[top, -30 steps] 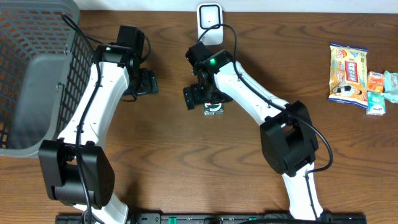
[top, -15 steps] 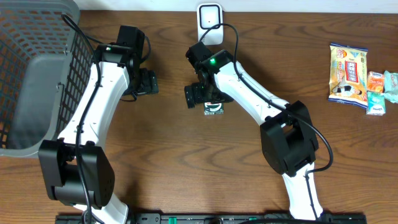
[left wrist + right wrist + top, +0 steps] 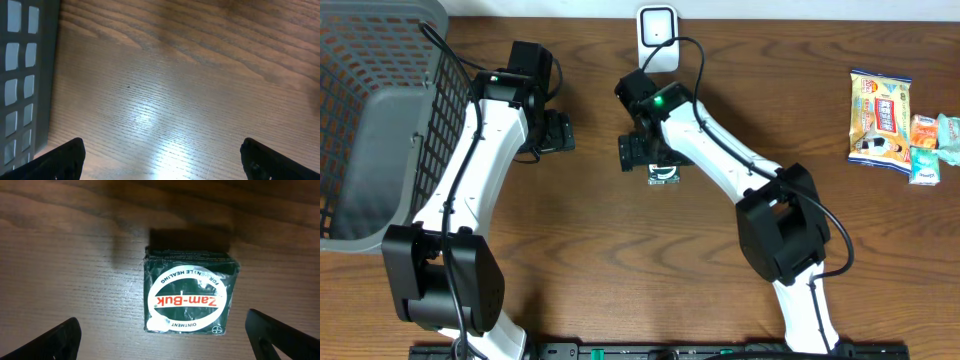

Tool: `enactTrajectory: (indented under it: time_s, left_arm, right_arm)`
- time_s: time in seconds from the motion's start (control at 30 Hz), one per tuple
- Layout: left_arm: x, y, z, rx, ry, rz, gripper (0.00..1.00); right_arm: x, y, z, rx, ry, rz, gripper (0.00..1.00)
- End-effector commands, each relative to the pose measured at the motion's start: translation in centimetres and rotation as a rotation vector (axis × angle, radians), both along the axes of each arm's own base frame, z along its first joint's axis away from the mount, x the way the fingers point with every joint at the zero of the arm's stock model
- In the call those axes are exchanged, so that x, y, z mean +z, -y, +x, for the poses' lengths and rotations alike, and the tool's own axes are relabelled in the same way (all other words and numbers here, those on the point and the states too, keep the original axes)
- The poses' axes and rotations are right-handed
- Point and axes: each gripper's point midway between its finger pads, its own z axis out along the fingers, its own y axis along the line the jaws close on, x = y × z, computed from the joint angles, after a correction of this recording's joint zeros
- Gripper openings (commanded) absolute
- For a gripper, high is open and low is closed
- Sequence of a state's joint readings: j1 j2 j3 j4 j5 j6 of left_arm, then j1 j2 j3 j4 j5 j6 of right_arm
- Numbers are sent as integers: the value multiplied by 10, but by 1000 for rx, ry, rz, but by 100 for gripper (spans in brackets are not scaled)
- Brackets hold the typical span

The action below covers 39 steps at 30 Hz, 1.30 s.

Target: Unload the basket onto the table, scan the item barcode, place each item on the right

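A small dark green Zam-Buk box (image 3: 189,296) lies flat on the wooden table, its white oval label facing up. My right gripper (image 3: 167,340) hangs just above it, open wide, with the box between and slightly ahead of the fingertips and touching neither. From overhead, the box (image 3: 664,174) peeks out beneath the right gripper (image 3: 646,152). A white scanner (image 3: 658,28) stands at the table's back edge, behind that arm. My left gripper (image 3: 165,162) is open over bare wood, holding nothing; overhead it sits at the left gripper (image 3: 554,132) spot beside the basket.
A large grey mesh basket (image 3: 360,120) fills the left side, and its wall (image 3: 25,75) shows in the left wrist view. Several snack packets (image 3: 880,115) and small sachets (image 3: 930,150) lie at the far right.
The right gripper has shifted very slightly left and back over the box. The box and the left arm have not moved.
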<state>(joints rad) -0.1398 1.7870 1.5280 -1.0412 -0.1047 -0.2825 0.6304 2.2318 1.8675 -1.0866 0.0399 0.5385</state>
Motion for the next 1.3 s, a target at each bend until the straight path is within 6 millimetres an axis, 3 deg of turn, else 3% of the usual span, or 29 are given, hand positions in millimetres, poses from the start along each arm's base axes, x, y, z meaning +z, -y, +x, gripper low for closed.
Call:
enactTrajectory:
  time_s: [0.0,0.33,0.83,1.27]
  left_arm:
    - [0,-3,-1,-5,-4,15,98]
    - [0,-3,-1,-6,-4,14,98]
    - [0,-3,-1,-6,-4,14,98]
    - [0,-3,-1,-5,-4,15,98]
  right_arm:
    - [12,-1,5,-38,69,-36,99]
    - [-2,12,1,-71,69,-89,99]
    - [-5,35,19,-74,34,-38,99]
    - [-4,34,24,-25,57,-45,99]
